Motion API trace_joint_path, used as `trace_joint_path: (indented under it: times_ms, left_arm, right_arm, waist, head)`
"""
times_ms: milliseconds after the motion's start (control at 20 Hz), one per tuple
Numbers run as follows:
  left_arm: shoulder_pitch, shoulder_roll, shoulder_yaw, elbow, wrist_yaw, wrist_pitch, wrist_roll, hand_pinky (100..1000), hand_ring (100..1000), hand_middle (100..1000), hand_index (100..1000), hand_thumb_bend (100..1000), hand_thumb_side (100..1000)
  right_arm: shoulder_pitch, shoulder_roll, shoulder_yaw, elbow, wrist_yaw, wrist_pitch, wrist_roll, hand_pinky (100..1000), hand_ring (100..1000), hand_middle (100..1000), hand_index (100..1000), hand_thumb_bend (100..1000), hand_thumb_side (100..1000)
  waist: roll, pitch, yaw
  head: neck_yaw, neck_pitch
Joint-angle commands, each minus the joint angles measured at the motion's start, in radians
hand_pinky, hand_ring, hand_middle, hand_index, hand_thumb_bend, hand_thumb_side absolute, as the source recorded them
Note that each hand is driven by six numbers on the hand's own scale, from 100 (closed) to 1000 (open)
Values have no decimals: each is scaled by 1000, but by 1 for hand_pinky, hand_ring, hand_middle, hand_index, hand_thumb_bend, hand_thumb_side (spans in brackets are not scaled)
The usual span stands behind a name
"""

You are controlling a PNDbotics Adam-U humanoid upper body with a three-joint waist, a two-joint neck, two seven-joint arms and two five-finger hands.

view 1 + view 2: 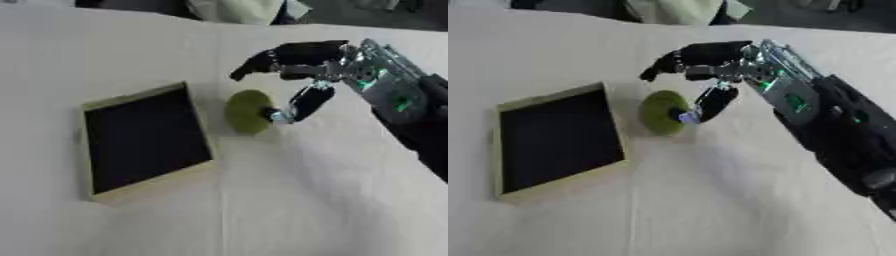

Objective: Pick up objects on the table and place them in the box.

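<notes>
- Pale cloth covers the table from edge to edge; at the far edge a dark strip of background and a bundle of light fabric are visible, neither taking part in the work.
- My right hand enters from the right side on a black forearm with silver and green parts at the wrist. Its fingers arch forward and downward, partly curled, while the thumb points down with its tip against the near side of the object.
- The object is a yellow-green ball on the cloth, just right of the box. My thumb touches it; the fingers hang above and behind it without visibly closing on it, so I judge the hand spread and not yet holding anything.
- The box is a shallow tray with a tan rim and a dark interior, lying askew on the left half of the table. Nothing can be seen inside it.
- My left hand appears in neither view.
- Progress: as far as the views show, no object has been placed. The ball is the only loose object in sight; grasping it, carrying it leftward over the rim, and releasing it all remain.
</notes>
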Motion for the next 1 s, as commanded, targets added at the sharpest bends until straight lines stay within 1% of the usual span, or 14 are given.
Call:
trace_joint_path:
  times_ms: [50, 200, 250, 350, 500, 750, 900, 1000]
  left_arm:
    - [-8, 15, -2, -18, 6, 1, -5, 492, 692, 613, 659, 100, 493]
    - [-9, 14, -2, -18, 7, 1, -6, 492, 692, 613, 659, 100, 494]
    - [-9, 14, -2, -18, 7, 1, -6, 492, 692, 613, 659, 100, 494]
    - [-9, 14, -2, -18, 8, 0, -6, 492, 692, 613, 659, 100, 494]
    - [-11, 13, -2, -18, 8, 0, -5, 492, 692, 613, 659, 100, 494]
    - [-12, 12, -2, -18, 9, 1, -6, 492, 693, 613, 659, 100, 494]
    - [-12, 11, -3, -18, 9, 1, -7, 491, 693, 614, 659, 100, 495]
    - [-13, 10, -4, -18, 10, 1, -9, 492, 693, 614, 659, 100, 495]
  right_arm:
    - [-13, -4, -23, 26, 26, -6, -4, 895, 955, 862, 999, 191, 317]
    - [-12, 5, -24, 51, 52, -16, -5, 897, 954, 863, 1000, 206, 325]
    - [-12, 8, -24, 58, 60, -19, -6, 898, 955, 864, 999, 225, 318]
    - [-11, 14, -26, 73, 76, -25, -8, 898, 954, 864, 999, 222, 322]
    - [-7, 20, -25, 91, 91, -34, -7, 896, 952, 857, 994, 209, 351]
    - [-3, 34, -20, 102, 104, -45, 12, 894, 946, 833, 972, 207, 371]
    - [0, 44, -19, 110, 114, -48, 19, 890, 938, 805, 951, 212, 364]
    - [2, 50, -19, 117, 122, -48, 22, 887, 934, 788, 931, 198, 369]
  waist:
    - [8, -23, 1]
    - [9, -22, 2]
    - [9, -22, 2]
    - [9, -22, 2]
    - [9, -21, 3]
    - [10, -20, 4]
    - [11, -20, 4]
    - [12, -19, 5]
  head:
    - [-1, -4]
    - [-2, -5]
    - [-2, -5]
    - [-2, -5]
    - [-1, -5]
    - [-3, -5]
    - [-5, -6]
    - [-5, -5]
